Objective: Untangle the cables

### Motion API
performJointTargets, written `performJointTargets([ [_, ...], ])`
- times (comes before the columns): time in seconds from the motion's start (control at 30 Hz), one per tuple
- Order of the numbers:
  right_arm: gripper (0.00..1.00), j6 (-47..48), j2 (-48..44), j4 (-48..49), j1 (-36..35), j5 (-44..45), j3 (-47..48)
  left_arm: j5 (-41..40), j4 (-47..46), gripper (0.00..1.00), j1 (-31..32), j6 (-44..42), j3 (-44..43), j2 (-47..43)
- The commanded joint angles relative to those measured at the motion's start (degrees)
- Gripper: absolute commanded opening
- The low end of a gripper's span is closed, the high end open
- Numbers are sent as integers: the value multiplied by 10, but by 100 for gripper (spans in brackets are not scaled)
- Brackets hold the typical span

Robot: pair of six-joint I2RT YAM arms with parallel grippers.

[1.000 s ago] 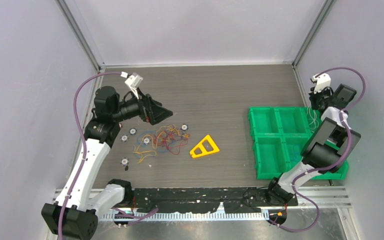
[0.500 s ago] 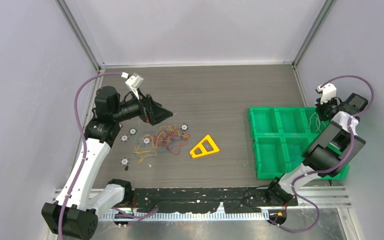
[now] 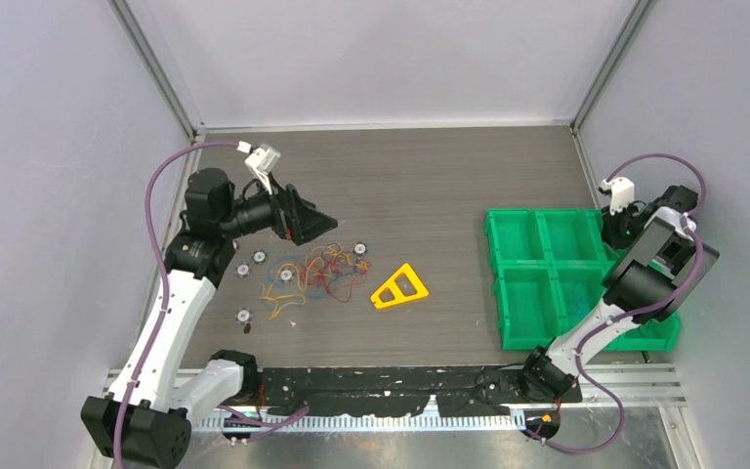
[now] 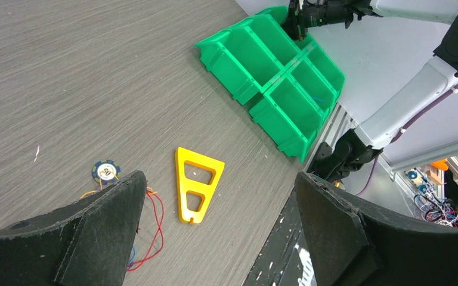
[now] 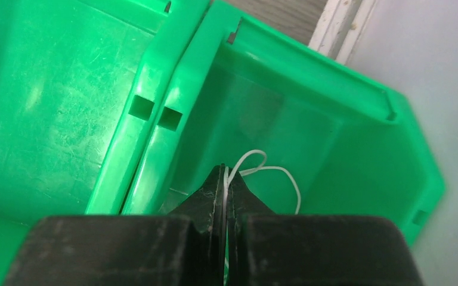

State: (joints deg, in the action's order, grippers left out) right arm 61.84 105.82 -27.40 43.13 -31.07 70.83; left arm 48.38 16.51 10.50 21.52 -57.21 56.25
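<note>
The cables (image 3: pixel 312 274) lie in a loose tangle of red, orange, yellow and blue on the table left of centre. My left gripper (image 3: pixel 320 227) is open and empty, hovering just behind the tangle. In the left wrist view (image 4: pixel 217 179) a red cable loop (image 4: pixel 160 223) shows by its left finger. My right gripper (image 3: pixel 615 227) is over the back right compartment of the green bin (image 3: pixel 547 278). In the right wrist view the right gripper (image 5: pixel 225 171) is shut on a thin white cable (image 5: pixel 280 168), which loops into that compartment.
A yellow plastic triangle (image 3: pixel 391 296) lies right of the tangle and also shows in the left wrist view (image 4: pixel 180 187). Several small round discs (image 3: pixel 284 276) sit around the cables. The green bin's dividing wall (image 5: pixel 155 119) is left of my right gripper. The black front rail (image 3: pixel 400 386) borders the table.
My right wrist has swung and shifted over the bin's back right corner, the gripper now lower and nearer the front. The left arm and the tangle have not moved.
</note>
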Motion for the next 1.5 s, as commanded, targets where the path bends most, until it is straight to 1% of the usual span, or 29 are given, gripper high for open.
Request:
performJointTargets([
  [0.0,12,-2,4,-15,2,20,24,-1,0,97,2,-15,-25,-6],
  [0.07,22,-20,-8,-16,2,21,32,-2,0,97,2,-15,-26,-5],
  [0.1,29,-26,-12,-22,1,21,36,-3,0,97,2,-16,-26,-4],
  [0.13,32,-37,-22,-27,1,20,47,-2,-1,97,2,-15,-28,-3],
  [0.17,39,-42,-27,-39,2,16,53,-2,-2,98,2,-15,-28,-2],
  [0.2,42,-47,-37,-45,1,14,62,-1,-1,99,2,-15,-30,-1],
  [0.23,49,-49,-42,-59,1,10,66,-1,0,99,2,-16,-31,0],
  [0.43,73,-47,-89,-101,1,14,98,-5,15,99,2,-34,-38,-3],
  [0.57,82,-47,-120,-138,-2,-4,121,-19,30,99,2,-51,-40,-4],
  [0.63,86,-53,-136,-169,-12,-18,140,-34,55,100,1,-72,-48,0],
  [0.73,89,-76,-160,-234,-39,-44,177,-58,141,100,0,-141,-76,19],
  [0.8,91,-98,-193,-269,-74,-56,190,-90,218,100,0,-215,-103,42],
  [0.87,92,-125,-220,-298,-126,-60,191,-130,291,99,-8,-296,-114,63],
  [0.9,92,-137,-230,-304,-170,-61,183,-144,321,100,-15,-327,-113,74],
  [0.93,93,-163,-247,-309,-193,-61,176,-152,356,100,-27,-355,-107,83],
  [0.97,94,-179,-254,-303,-246,-60,158,-155,378,100,-42,-383,-99,93],
  [1.0,94,-216,-266,-297,-275,-58,147,-156,397,99,-61,-403,-88,104],
  [1.03,94,-235,-270,-278,-333,-51,126,-152,412,99,-82,-427,-77,113],
  [1.07,94,-277,-274,-268,-365,-47,115,-145,430,96,-97,-459,-66,123],
  [1.1,94,-296,-273,-240,-426,-39,96,-145,451,93,-102,-497,-56,131],
  [1.13,94,-340,-268,-224,-458,-36,87,-150,465,91,-120,-536,-43,135],
  [1.17,94,-361,-261,-194,-517,-30,73,-151,475,90,-127,-573,-26,135],
  [1.2,94,-402,-245,-179,-568,-29,68,-153,477,89,-131,-606,-7,133],
  [1.23,93,-420,-234,-150,-594,-26,63,-156,473,88,-133,-635,13,126],
  [1.27,93,-453,-209,-136,-640,-26,61,-160,461,87,-134,-661,37,118],
  [1.3,92,-478,-196,-108,-660,-24,59,-165,442,87,-134,-682,59,107],
  [1.33,92,-489,-170,-96,-699,-23,60,-169,415,86,-134,-696,83,92],
  [1.4,91,-511,-129,-59,-748,-13,66,-164,371,84,-133,-725,122,78],
  [1.47,91,-524,-89,-37,-788,-1,89,-146,346,83,-130,-747,140,78],
])
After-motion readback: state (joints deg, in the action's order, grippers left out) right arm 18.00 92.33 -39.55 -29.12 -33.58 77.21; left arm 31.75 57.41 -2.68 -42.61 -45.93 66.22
